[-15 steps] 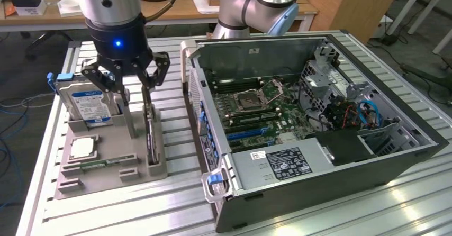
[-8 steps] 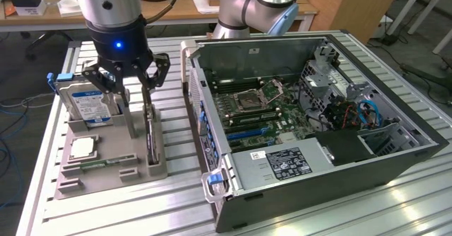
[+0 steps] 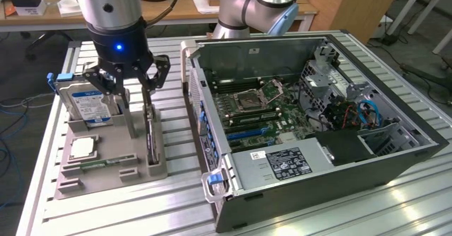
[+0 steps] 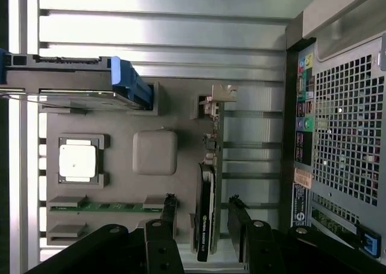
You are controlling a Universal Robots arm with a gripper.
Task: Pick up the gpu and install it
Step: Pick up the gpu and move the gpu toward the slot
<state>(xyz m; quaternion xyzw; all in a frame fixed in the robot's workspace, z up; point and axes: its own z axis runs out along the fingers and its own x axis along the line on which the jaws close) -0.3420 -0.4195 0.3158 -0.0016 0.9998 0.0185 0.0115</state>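
Note:
The gpu (image 3: pixel 152 141) is a thin dark card with a silvery bracket end, standing on edge in a slot of the grey holder (image 3: pixel 106 180). My gripper (image 3: pixel 134 99) hangs just above the card's far part, open. In the wrist view the gpu (image 4: pixel 205 229) lies between the two black fingers (image 4: pixel 169 209), with a gap on each side and nothing gripped. The gripper (image 4: pixel 203 203) is nearer the card's bracket end than its dark cooler end.
The holder (image 4: pixel 120 126) also carries an upright blue-labelled hard drive (image 3: pixel 88 105), a square CPU (image 3: pixel 83 147) and a memory stick (image 4: pixel 102 206). The open computer case (image 3: pixel 395 146) with its motherboard (image 3: pixel 254 109) lies on the exterior view's right. A second arm (image 3: pixel 254 3) stands behind it.

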